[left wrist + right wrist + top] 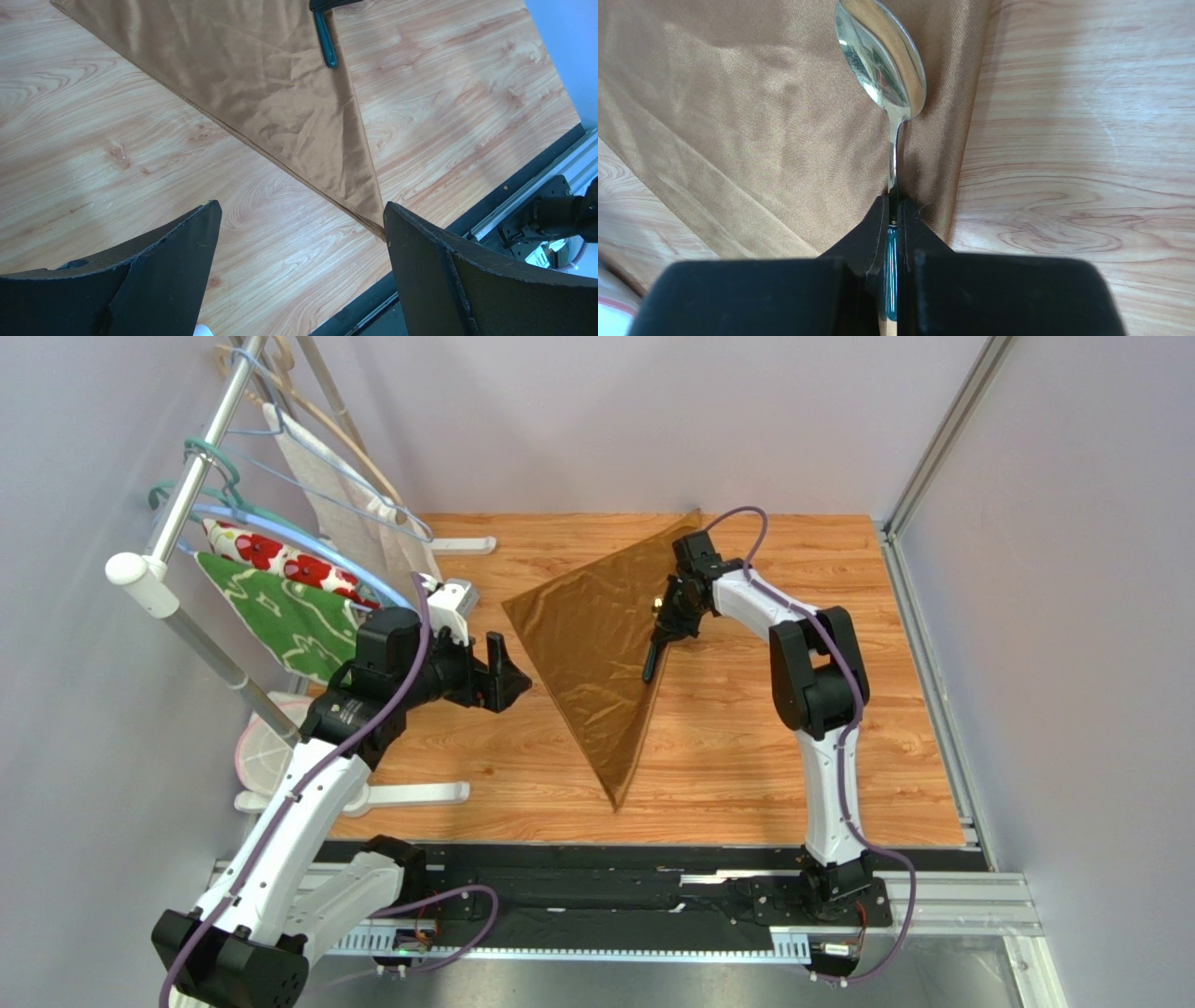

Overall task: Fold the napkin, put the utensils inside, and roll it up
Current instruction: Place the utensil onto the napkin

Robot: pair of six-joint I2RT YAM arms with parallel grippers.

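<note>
On the wood-grain table (pixel 758 756) between pale walls (pixel 631 420), the napkin (pixel 596 651) lies folded in a triangle. The right gripper (pixel 892 210) clamps a spoon (pixel 882 59) over its edge; the left gripper (pixel 512 675) gapes nearby.

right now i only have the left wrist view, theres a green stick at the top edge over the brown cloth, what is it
Observer: It's the handle of a spoon. The right wrist view shows its shiny bowl out over the napkin.
Operator: is something holding it
Observer: Yes, the right claw is shut on the handle, with the bowl pointing away from it.
Operator: and where am i sitting compared to the cloth
Observer: From the top view, the left claw is open, just off the napkin's left edge and over the bare table. The napkin is folded into a triangle.
</note>
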